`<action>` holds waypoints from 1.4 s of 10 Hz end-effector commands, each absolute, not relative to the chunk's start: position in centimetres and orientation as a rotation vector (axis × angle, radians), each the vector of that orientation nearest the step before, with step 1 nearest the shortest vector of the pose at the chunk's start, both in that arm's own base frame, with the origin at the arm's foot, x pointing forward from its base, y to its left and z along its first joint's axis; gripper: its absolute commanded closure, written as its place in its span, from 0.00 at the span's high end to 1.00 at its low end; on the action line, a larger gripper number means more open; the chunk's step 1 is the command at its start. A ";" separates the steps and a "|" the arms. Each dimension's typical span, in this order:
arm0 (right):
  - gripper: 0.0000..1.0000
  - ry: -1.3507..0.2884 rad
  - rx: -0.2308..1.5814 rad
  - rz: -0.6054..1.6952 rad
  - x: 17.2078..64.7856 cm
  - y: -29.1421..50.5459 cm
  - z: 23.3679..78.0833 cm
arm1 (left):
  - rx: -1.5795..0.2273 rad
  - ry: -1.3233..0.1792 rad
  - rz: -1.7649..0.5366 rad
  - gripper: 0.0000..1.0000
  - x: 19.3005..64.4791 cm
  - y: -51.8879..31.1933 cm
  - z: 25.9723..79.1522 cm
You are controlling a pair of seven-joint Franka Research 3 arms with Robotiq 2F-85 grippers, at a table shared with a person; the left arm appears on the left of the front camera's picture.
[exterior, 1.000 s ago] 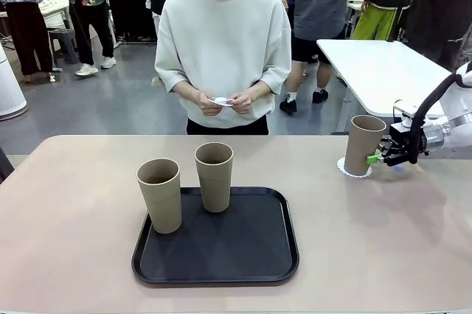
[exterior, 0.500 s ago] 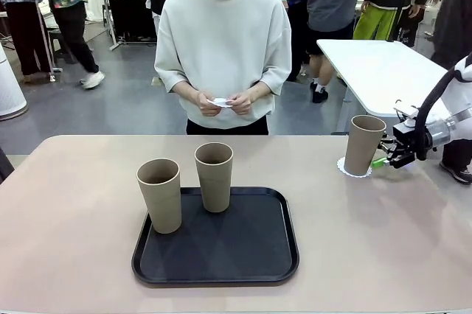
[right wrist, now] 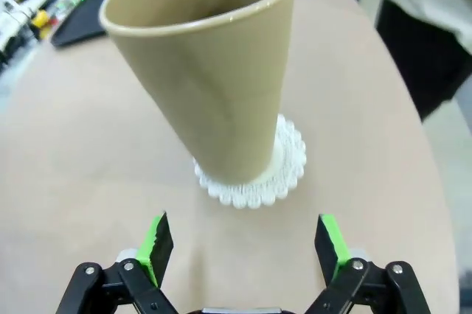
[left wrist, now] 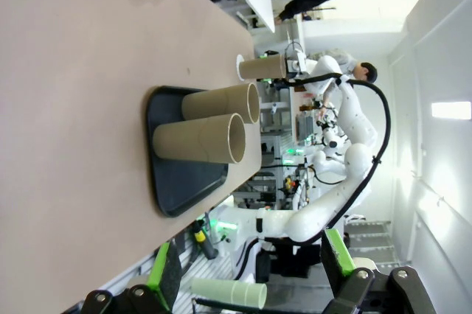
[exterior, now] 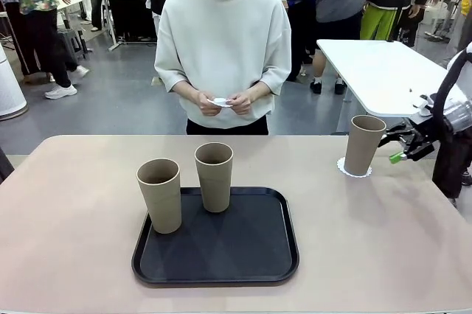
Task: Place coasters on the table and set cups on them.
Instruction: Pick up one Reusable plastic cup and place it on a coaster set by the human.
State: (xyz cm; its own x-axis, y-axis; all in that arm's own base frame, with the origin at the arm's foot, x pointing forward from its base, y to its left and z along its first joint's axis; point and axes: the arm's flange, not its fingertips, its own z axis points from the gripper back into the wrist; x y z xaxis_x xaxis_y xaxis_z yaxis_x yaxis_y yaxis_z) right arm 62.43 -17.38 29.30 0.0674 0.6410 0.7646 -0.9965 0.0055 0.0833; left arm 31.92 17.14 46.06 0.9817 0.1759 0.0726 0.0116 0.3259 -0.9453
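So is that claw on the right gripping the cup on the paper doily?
No: the right gripper is open and clear of the cup, which stands free on the coaster.

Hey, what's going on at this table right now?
One cup stands upright on a lacy white coaster at the far right of the table. The right tool is open beside it, not touching it. Two more cups stand on the black tray in the middle. The person across the table holds a small white piece, likely another coaster. The left tool is open and empty.
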 end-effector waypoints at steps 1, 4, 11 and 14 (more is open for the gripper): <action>1.00 -0.374 0.473 1.398 58.3 -16.1 32.8 | -1.248 -0.183 0.103 1.00 31.8 17.2 46.3; 1.00 -0.233 0.114 1.444 50.8 -11.7 40.9 | -1.248 -0.183 0.103 1.00 31.8 17.2 46.3; 1.00 -0.254 -0.173 1.408 34.2 -1.1 54.0 | -1.248 -0.183 0.103 1.00 31.8 17.2 46.3; 1.00 -0.278 -0.162 1.423 33.6 -0.7 55.1 | -1.248 -0.183 0.103 1.00 31.8 17.2 46.3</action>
State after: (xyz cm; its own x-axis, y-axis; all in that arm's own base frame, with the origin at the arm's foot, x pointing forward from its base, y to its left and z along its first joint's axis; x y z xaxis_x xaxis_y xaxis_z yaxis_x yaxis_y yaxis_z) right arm 33.09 -0.95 55.64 0.1020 0.9874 0.1213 -0.9565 0.1308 -0.2608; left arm 31.92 17.14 46.07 0.9817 0.1762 0.0723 0.0111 0.3263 -0.9452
